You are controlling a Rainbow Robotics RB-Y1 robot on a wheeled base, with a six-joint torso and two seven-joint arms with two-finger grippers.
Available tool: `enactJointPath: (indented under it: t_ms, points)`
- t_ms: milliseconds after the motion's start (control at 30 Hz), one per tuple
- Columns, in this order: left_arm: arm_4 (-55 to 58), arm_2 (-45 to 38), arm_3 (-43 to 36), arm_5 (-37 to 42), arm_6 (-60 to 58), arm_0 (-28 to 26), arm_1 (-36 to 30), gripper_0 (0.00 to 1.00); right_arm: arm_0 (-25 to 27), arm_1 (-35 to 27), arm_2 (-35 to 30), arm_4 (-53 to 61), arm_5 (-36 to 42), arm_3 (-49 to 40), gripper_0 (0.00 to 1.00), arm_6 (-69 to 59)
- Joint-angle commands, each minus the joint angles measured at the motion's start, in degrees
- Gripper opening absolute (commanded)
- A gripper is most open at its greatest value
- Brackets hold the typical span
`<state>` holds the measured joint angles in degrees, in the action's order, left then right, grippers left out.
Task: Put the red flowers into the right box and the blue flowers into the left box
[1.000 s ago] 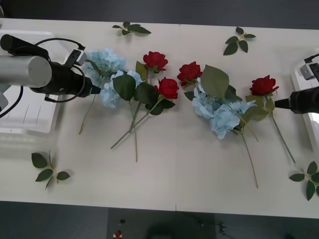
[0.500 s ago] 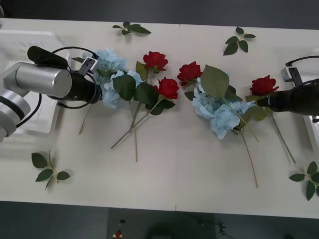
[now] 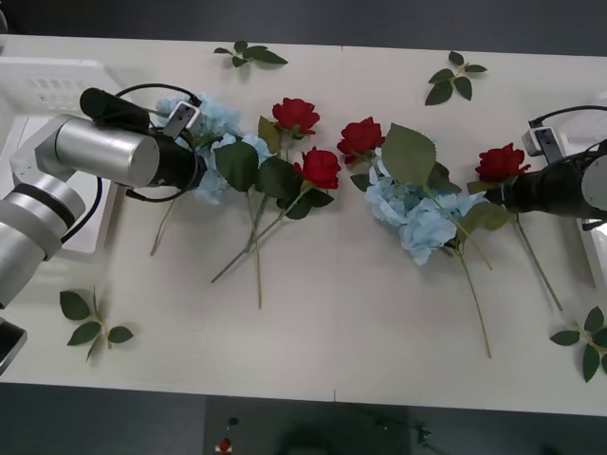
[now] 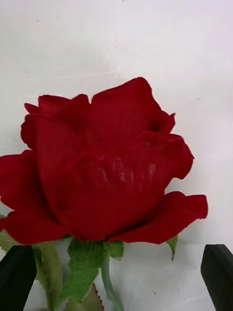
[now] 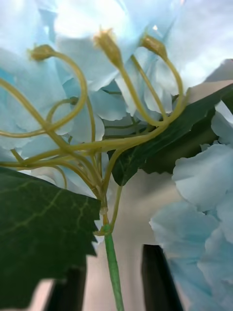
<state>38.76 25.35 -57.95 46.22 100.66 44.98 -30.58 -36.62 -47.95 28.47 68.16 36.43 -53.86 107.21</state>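
Even bright overhead light, soft shadows; left wrist close-up blurred (foreground leaf especially).

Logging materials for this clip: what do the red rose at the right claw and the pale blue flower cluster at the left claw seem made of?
Red rose: likely fabric, matte, stiff petal folds. Pale blue flower cluster: thin fabric petals on glossy, plastic-looking yellow-green stalks.

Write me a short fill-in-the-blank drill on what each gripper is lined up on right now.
1. The right gripper has its fingers open on either side of the stem of a ____ flower.
2. The left gripper straddles the green stem of a ____ flower.
3. On the table, the number of red blooms is ____.

Missing words: red; blue; four
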Motion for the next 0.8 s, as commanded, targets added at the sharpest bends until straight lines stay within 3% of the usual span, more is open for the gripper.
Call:
enactJointPath:
  t_ms: [33,367,400,433,467,500,800]
  points:
    - [-0.53,0.14,-0.24,-0.78,-3.10,1.51,-0.70,0.00,-1.17,1.45,-0.26,-0.31,-1.45,1.04,1.00,-2.27]
    - [-1.59,0.14,-0.24,-0.96,-3.19,1.42,-1.58,0.00,-1.17,3.74,-0.26,-0.92,-3.20,3.23,0.99,-2.27]
    - [-1.23,0.14,-0.94,-1.84,-3.19,1.42,-2.55,0.00,-1.17,3.74,-0.26,-0.92,-3.20,3.23,0.62,-2.27]
    - [-1.06,0.14,-1.47,-2.10,-3.10,1.42,-3.08,0.00,-1.17,3.82,-0.26,-0.92,-3.20,3.23,0.42,-2.27]
    - [-0.71,0.14,-2.70,-2.10,-3.10,1.42,-4.13,0.00,-1.17,3.82,-0.17,-0.92,-3.20,3.23,0.06,-2.27]
    - [-0.44,0.14,-3.93,-2.10,-3.19,1.42,-5.10,0.00,-1.17,3.91,-0.26,-0.92,-3.20,3.23,0.00,-2.35]
    - [10.72,-3.73,-13.95,-2.02,-3.45,1.42,-15.82,0.00,-1.17,4.09,-0.26,-0.84,-3.56,3.23,0.00,-2.62]
